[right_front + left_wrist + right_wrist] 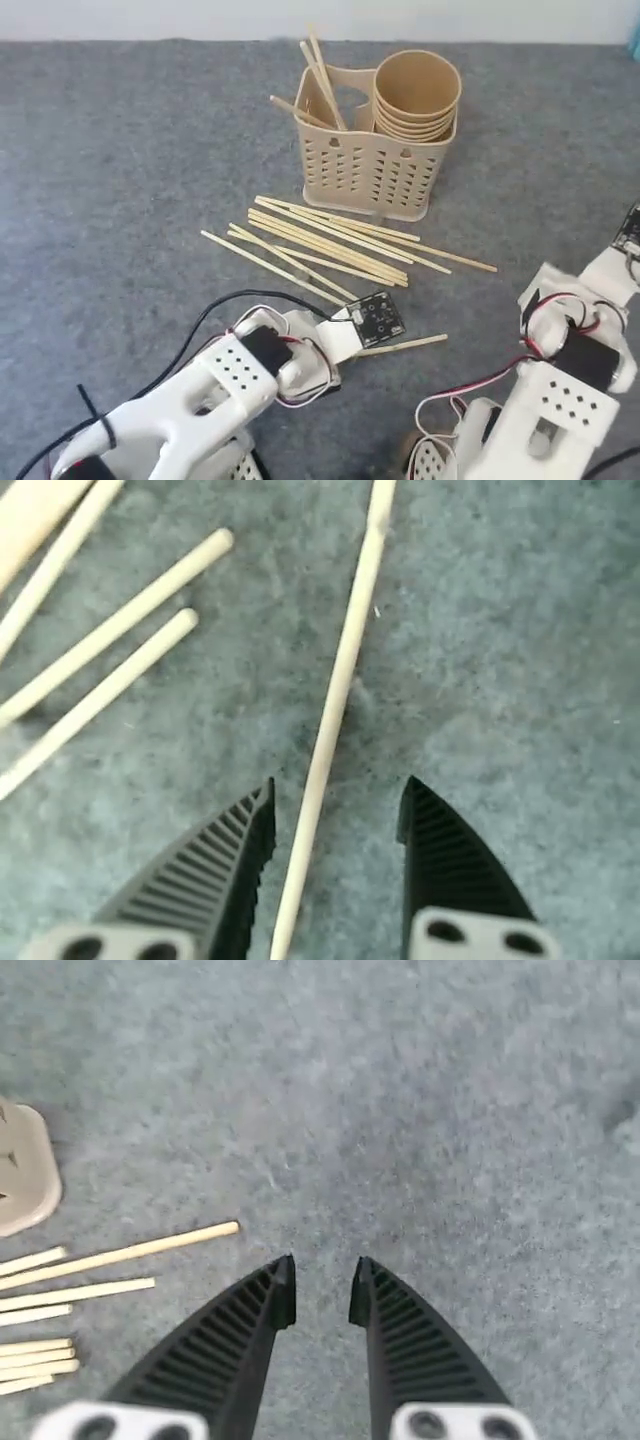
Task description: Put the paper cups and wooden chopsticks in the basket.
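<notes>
A beige perforated basket (370, 165) stands at the back of the grey carpet. It holds a stack of paper cups (416, 92) and a few wooden chopsticks (322, 70). Several loose chopsticks (330, 243) lie in front of it. One single chopstick (405, 345) (335, 700) lies apart, nearer the arms. My left gripper (340, 783) is open and low over the carpet, with this chopstick lying between its fingers (235, 865), untouched. My right gripper (323, 1260) hovers over bare carpet, open by a narrow gap and holding nothing.
My left arm (240, 375) is at the front left and my right arm (570, 375) at the front right, with cables on both. A basket corner (25, 1175) and chopstick ends (130, 1250) lie beside the right gripper. Grey carpet surrounds everything.
</notes>
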